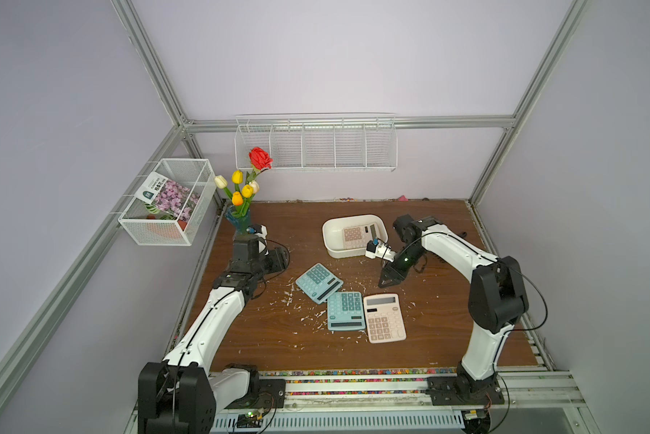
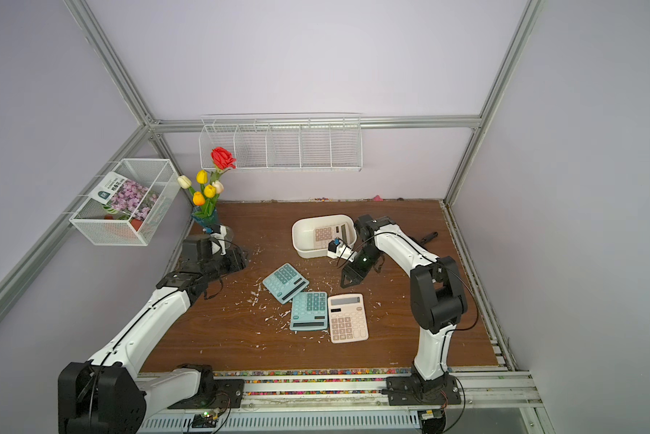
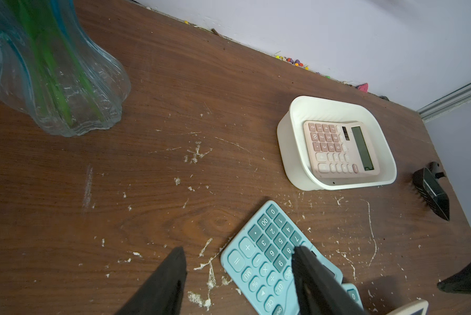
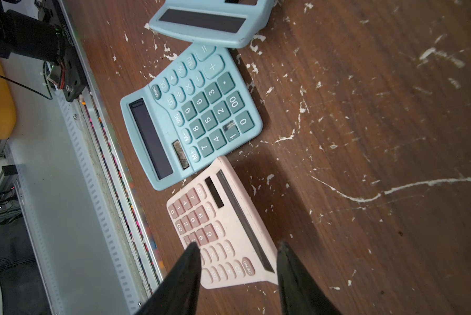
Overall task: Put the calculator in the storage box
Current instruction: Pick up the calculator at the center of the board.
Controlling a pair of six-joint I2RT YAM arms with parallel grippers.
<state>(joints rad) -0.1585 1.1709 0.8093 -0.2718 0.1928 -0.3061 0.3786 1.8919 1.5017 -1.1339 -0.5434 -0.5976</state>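
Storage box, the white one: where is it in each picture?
In a top view: storage box sits mid-table, toward the back wall.
In a top view: same spot.
Left wrist: beyond the tilted blue calculator, pink calculator inside.
Right wrist: not in it.
Shared landmark: the tilted blue calculator, seen in all four.

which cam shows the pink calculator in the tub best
Left wrist view: the pink calculator lies whole in the storage box, keys and display clear. In both top views it is small, partly behind the right arm. The right wrist view misses it.
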